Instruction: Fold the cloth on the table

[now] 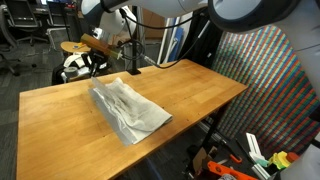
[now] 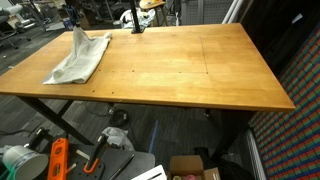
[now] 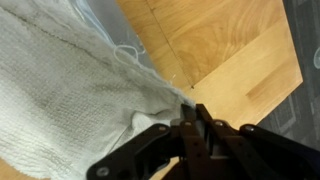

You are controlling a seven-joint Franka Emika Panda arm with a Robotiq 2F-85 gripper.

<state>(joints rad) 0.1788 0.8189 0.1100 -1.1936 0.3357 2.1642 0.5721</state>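
The cloth [image 3: 70,90], a thin white to light-grey wrinkled sheet, fills the left of the wrist view. My gripper [image 3: 190,122] comes in from the bottom with its black fingers [image 3: 205,135] shut on the cloth's edge, above the table [image 3: 220,40]. In both exterior views the cloth [image 1: 130,110] [image 2: 80,58] lies bunched near one end of the wooden table [image 1: 195,90] [image 2: 200,70]. One corner looks drawn upward toward the far edge. The gripper itself is hard to make out in the exterior views.
A small round wooden stool [image 1: 85,46] stands beyond the table's far side. A colourful woven panel [image 1: 270,90] rises beside the table end. On a dark grey worktop lie orange tools [image 2: 58,160], and on the floor a cardboard box [image 2: 195,168].
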